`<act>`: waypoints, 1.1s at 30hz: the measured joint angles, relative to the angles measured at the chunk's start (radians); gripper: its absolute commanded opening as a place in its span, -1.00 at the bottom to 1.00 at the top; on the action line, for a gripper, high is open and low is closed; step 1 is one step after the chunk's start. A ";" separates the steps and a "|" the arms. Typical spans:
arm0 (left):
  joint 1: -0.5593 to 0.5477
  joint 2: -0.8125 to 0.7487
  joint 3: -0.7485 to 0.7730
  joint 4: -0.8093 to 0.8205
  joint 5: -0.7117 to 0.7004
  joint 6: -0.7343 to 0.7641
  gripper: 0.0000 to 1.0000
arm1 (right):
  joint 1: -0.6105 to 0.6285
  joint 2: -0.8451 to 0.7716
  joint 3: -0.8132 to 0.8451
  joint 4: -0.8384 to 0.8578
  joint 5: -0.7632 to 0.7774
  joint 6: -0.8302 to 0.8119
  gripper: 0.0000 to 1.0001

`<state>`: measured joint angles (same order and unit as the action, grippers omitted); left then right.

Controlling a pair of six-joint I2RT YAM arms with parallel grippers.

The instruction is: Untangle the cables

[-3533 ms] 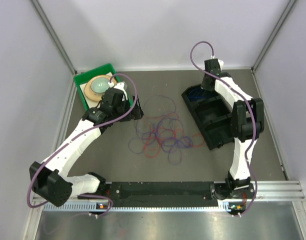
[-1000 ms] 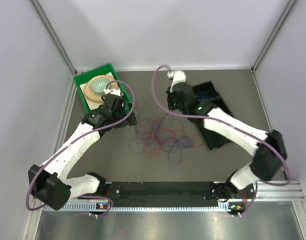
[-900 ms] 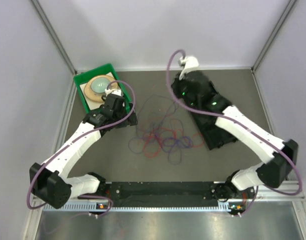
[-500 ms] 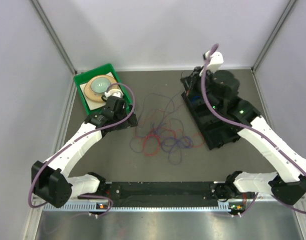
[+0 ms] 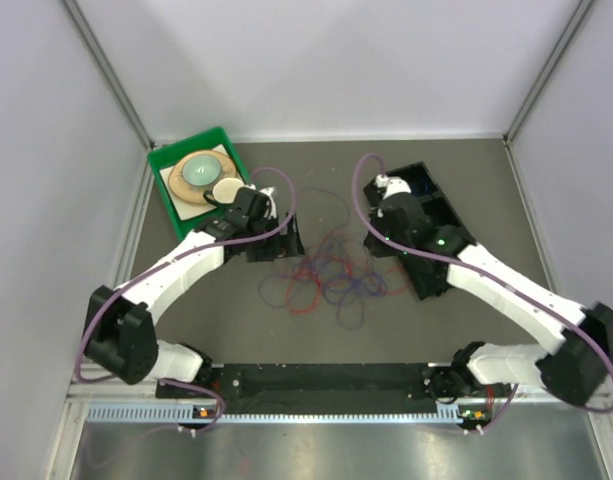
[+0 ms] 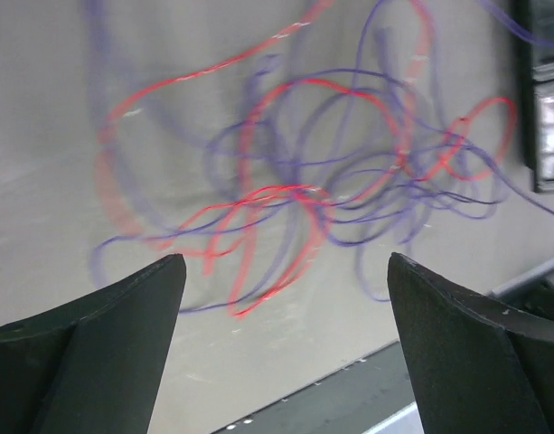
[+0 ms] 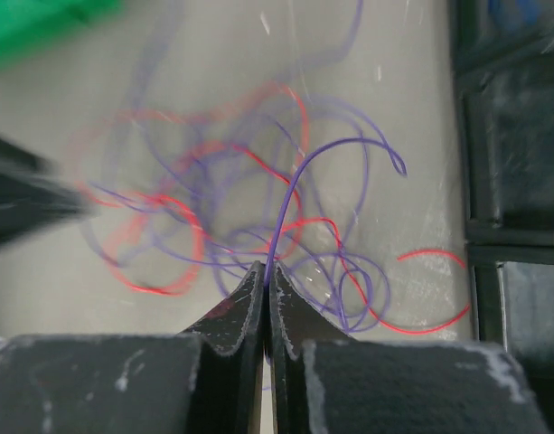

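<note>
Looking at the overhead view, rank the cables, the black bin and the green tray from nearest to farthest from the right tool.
1. cables: one purple strand is pinched in the right tool; the tangle lies just to its left.
2. black bin: right beside the tool, on its right.
3. green tray: far back-left corner, across the tangle.

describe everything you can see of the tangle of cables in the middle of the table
The cables are thin, flexible wires in red and purple-blue, looped over one another in a loose tangle lying on the grey table, left of the black tray. One purple strand arches up from the pile into the shut right pincer, which pinches it. A red loop strays toward the tray. The open left pincer hovers above the pile, apparently not touching it.
</note>
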<state>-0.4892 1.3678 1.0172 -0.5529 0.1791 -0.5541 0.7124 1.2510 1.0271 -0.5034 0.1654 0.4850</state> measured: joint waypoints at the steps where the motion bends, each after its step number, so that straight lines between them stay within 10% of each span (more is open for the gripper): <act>1: -0.013 0.027 0.019 0.012 0.014 -0.003 0.96 | 0.000 -0.041 0.000 0.001 0.004 0.007 -1.00; 18: -0.119 0.605 0.600 0.068 -0.024 -0.100 0.61 | -0.002 -0.277 -0.028 -0.036 0.081 0.058 -1.00; 33: -0.127 0.649 0.624 -0.058 -0.129 -0.406 0.69 | -0.002 -0.274 -0.051 -0.042 0.061 0.069 -1.00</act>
<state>-0.6163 2.0163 1.6413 -0.6113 0.0498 -0.9596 0.7109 0.9771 0.9756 -0.5449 0.2268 0.5541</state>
